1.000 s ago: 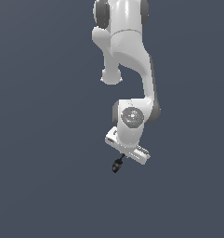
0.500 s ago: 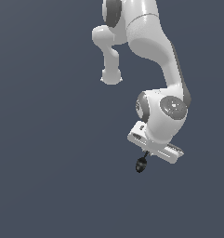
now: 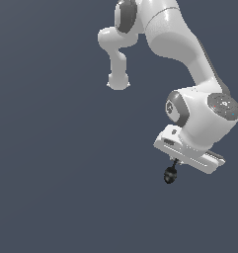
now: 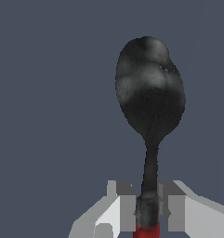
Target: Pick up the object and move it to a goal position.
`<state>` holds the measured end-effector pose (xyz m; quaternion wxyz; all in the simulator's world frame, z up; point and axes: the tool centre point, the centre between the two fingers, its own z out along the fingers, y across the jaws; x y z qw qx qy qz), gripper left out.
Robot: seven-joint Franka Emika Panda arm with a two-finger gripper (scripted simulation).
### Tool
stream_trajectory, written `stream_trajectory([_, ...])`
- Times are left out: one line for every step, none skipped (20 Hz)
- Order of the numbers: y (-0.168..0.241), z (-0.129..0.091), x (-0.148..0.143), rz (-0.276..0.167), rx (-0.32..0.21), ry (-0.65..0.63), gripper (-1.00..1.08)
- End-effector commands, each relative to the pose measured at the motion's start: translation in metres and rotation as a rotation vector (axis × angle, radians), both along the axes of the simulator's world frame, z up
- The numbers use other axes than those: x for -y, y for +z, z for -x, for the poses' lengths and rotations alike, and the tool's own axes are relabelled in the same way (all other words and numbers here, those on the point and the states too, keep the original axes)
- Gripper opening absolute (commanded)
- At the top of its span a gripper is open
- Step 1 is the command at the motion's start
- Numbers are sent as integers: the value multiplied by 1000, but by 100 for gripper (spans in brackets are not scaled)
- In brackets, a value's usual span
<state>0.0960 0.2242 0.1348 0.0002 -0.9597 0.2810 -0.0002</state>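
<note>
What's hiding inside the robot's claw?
The claw pinches a little spoon by its thin shaft. The black head sticks out. A bit of red handle peeks through; the rest is covered by the claw.

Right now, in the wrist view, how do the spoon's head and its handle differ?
The spoon's head is black, broad and rounded, fully exposed beyond the gripper. The handle is red, narrow, mostly hidden, showing only between the fingers. Both belong to one tool, joined by a thin dark shaft.
</note>
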Motion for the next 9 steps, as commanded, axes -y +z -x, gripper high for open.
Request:
stream_trajectory([5,-2,-7,1,0,-2,-100])
stream_trajectory([6,-3,-9,1,0,-2,-100])
stream_trajectory([7,-3,-11,1,0,-2,-100])
stream_trajectory([7,-3,-12,1,0,-2,-100])
stream_trajectory([8,-4,-13,1,0,-2,-100])
stream_trajectory([8,-4,-13,1,0,-2,-100])
stream_trajectory([8,-4,-13,1,0,-2,-100])
stream_trajectory([8,-4,-13,1,0,-2,-100])
stream_trajectory([8,-4,-13,1,0,-2,-100])
